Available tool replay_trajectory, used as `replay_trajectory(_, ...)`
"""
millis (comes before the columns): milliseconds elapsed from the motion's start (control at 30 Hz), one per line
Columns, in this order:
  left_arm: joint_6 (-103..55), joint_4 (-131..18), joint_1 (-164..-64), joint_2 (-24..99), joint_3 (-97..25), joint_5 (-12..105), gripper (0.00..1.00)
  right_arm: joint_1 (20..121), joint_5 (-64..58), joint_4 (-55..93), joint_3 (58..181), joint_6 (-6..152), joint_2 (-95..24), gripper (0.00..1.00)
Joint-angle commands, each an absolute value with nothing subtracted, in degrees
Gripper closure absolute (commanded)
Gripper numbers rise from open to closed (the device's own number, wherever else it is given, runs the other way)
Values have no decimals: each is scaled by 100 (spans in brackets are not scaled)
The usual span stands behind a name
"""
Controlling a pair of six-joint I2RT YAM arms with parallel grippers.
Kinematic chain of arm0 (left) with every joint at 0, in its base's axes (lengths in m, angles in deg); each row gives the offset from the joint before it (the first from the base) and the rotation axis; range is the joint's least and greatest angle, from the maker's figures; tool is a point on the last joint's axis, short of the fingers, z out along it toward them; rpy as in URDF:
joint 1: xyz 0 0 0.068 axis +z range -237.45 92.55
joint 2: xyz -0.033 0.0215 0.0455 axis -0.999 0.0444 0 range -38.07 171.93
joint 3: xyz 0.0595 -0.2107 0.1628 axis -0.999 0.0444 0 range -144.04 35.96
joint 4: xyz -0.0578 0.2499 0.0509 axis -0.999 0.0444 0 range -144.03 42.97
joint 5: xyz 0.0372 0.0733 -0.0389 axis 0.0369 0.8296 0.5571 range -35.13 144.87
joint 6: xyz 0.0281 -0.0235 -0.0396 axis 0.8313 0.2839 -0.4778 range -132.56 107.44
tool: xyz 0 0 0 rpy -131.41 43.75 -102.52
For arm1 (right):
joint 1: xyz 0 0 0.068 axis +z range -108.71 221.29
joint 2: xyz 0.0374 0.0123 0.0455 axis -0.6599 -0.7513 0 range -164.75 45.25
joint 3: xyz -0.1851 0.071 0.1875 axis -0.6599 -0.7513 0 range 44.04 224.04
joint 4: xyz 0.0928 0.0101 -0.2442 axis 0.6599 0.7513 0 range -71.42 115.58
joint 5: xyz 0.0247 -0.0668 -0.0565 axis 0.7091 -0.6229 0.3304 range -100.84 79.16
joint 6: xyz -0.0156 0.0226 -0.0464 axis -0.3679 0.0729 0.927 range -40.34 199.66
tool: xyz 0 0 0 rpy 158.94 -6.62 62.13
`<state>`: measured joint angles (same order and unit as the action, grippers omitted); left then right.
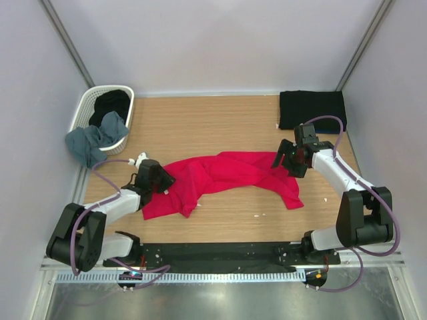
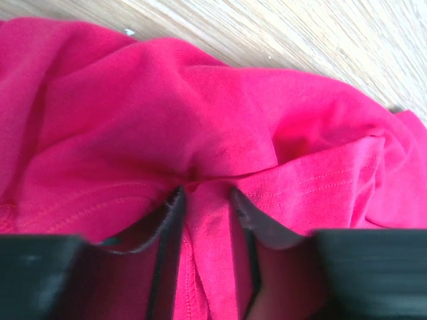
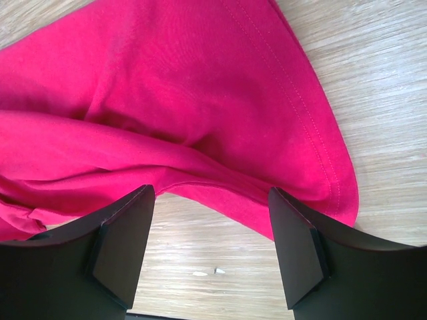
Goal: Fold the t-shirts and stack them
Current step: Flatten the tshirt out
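1. Red shirt (image 1: 227, 175): a crumpled band on the tabletop (image 1: 220, 127), across the middle of the top view. Its long axis runs from lower left to right, with a flap drooping at each end.
2. Left end effector (image 1: 162, 179): at the band's left end, with the shirt lying to its right. It is narrow, and a ridge of red cloth is pinched between its fingers (image 2: 170, 215).
3. Right end effector (image 1: 288, 163): at the band's right end, by the upper edge, with the shirt to its left and below. It is wide and holds nothing. Its fingers (image 3: 123, 243) straddle the stitched hem, with bare wood beneath.
4. Governing relation: each arm is nearer its own end of the long axis. Drawing the band out flat likely needs both ends held, and the right side has no hold yet.
5. Open room: bare wood above the band up to the far edge, and a thinner strip below it toward the near edge.
6. Limits:
   - A folded black shirt (image 1: 311, 110) sits at upper right, just beyond the right end effector.
   - A basket (image 1: 85, 107) sits at upper left, with a grey shirt (image 1: 93, 139) spilling over its rim, near the left arm.
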<state>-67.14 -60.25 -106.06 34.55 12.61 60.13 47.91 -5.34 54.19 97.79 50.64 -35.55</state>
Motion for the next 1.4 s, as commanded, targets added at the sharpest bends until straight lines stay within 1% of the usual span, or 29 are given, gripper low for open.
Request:
replay_trajectory(0,-6714,-6546,-10582,3452,1303,5909,71,4815,-775,5452,9888,5066,-3491,25)
replay_trajectory(33,-6696,-6555,-10574,3479,1285,5892,76,4815,-872,5470,9905,5048,-3482,25)
replay_trajectory(67,-6679,-6529,-10573,3496,1276,5900,84,4806,-1055,5505,9923,5022,-3482,25)
replay_trajectory(133,-6678,-6458,-10573,3453,1224,5891,90,4815,-1373,5549,9975,4917,-3552,25)
replay_trajectory(233,-6617,-6064,-10582,3147,1031,5891,93,4815,-1593,5628,10081,4855,-3605,24)
replay_trajectory(367,-6362,-5021,-10573,2557,679,6172,100,4806,-1830,5523,10169,4819,-3579,24)
replay_trajectory(500,-6152,-4376,-10573,1916,380,6576,100,4806,-1945,5260,10178,4837,-3736,25)
replay_trajectory(700,-5844,-3374,-10565,1204,-68,7165,100,4815,-1585,4785,10038,4644,-4000,28)
replay_trajectory(833,-5870,-2759,-10573,878,-384,7289,100,4876,-1514,4627,9678,4731,-3843,31)
replay_trajectory(867,-5931,-2392,-10573,816,-437,7446,100,4911,-1506,4591,9634,4775,-3816,32)
replay_trajectory(967,-6107,-1740,-10565,605,-552,7867,100,5288,-1637,4617,9467,4863,-3702,32)
replay_trajectory(1100,-6326,-1352,-10556,368,-526,8036,100,5939,-1760,4661,9185,4741,-3614,34)
replay_trajectory(1133,-6423,-1221,-10556,263,-543,8071,100,6123,-1769,4688,9028,4610,-3588,35)
replay_trajectory(1267,-6546,-781,-10556,-62,-622,8439,100,6282,-1725,4977,8702,4337,-3290,39)
replay_trajectory(1367,-6704,-447,-10565,-308,-605,8704,100,6353,-1611,5145,8438,4170,-2921,39)
